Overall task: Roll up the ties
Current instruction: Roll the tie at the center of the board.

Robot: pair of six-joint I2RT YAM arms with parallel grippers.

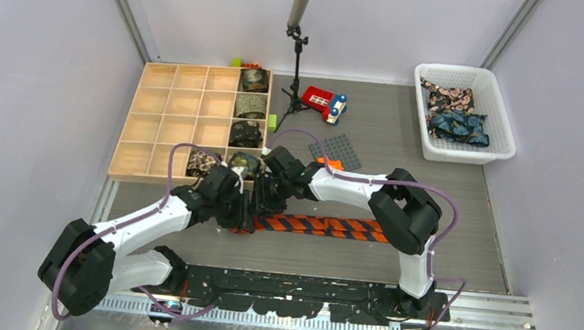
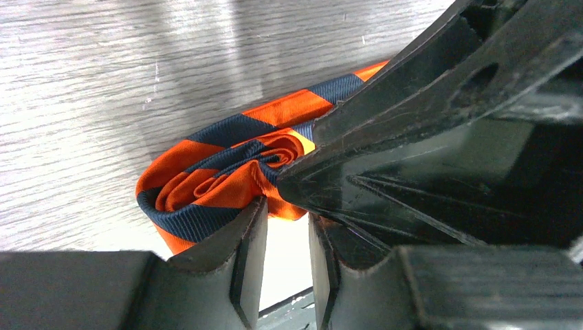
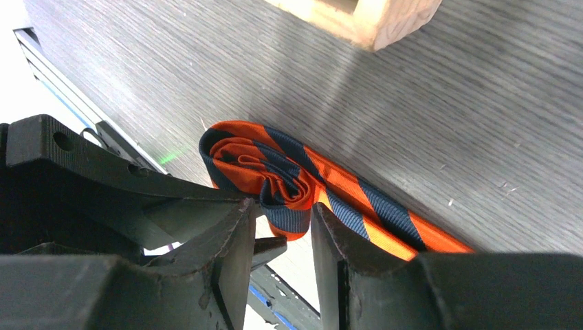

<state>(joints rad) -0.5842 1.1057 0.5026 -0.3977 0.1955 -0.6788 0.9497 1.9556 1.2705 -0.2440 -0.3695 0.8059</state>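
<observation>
The orange-and-black striped tie (image 1: pixel 323 226) lies flat across the table in front of the arms, its left end coiled into a loose roll (image 2: pixel 220 185) (image 3: pixel 261 168). Both grippers meet at that roll. My left gripper (image 1: pixel 245 209) (image 2: pixel 285 206) has its tips closed narrowly on the roll's lower edge. My right gripper (image 1: pixel 269 199) (image 3: pixel 284 206) straddles a fold of the roll from the other side, jaws apart with slack round the fabric. One right finger (image 2: pixel 412 103) crosses the left wrist view. Several rolled dark ties (image 1: pixel 251 105) sit in the box's right column.
The wooden compartment box (image 1: pixel 169 132) stands at back left, its corner (image 3: pixel 371 20) near the roll. A white basket (image 1: pixel 462 70) at back right holds dark patterned ties (image 1: pixel 453 116). A red toy car (image 1: pixel 324 103), grey studded plate (image 1: pixel 339 149) and microphone stand (image 1: pixel 296 51) lie behind.
</observation>
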